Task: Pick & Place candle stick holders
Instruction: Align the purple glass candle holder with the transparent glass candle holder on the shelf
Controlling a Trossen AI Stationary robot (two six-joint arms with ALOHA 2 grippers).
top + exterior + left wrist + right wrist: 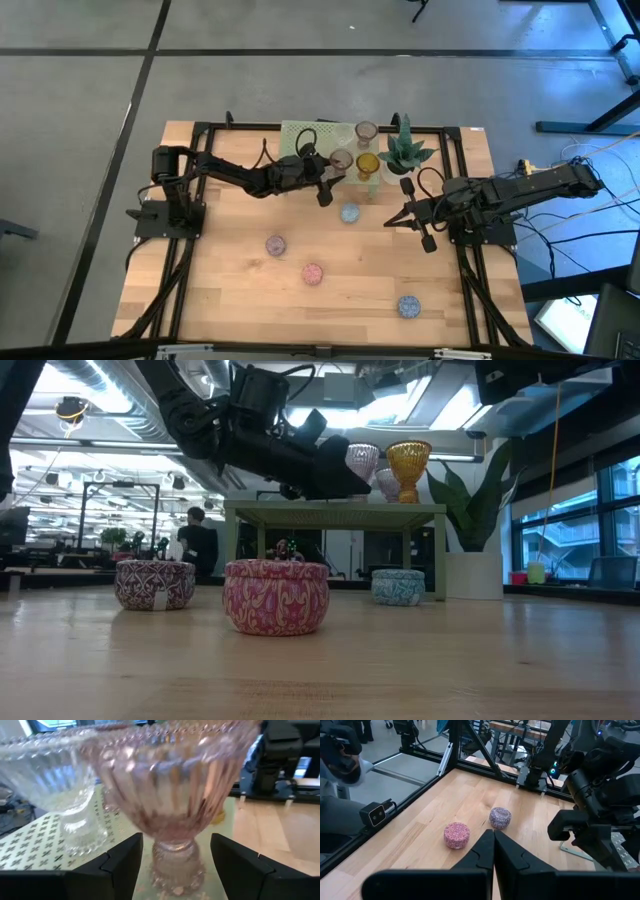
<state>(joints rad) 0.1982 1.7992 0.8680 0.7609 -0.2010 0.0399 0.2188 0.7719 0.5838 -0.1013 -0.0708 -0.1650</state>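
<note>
Wooden table (230,290) bears patterned tins, grey floor around.

Bright, even overhead light flattened shadows on the wooden table (330,300). Ceiling lights glared at the low view's upper centre, leaving the arm there silhouetted. The pink glass holder (170,790) filled the left wrist view, blurred.

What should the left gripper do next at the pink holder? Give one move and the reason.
Probably close the left gripper on the pink holder at its stem: its fingers sit open on either side of the stem, apart from it, with the holder on the green stand beside a clear holder. The right gripper waits shut over the table's right.
</note>
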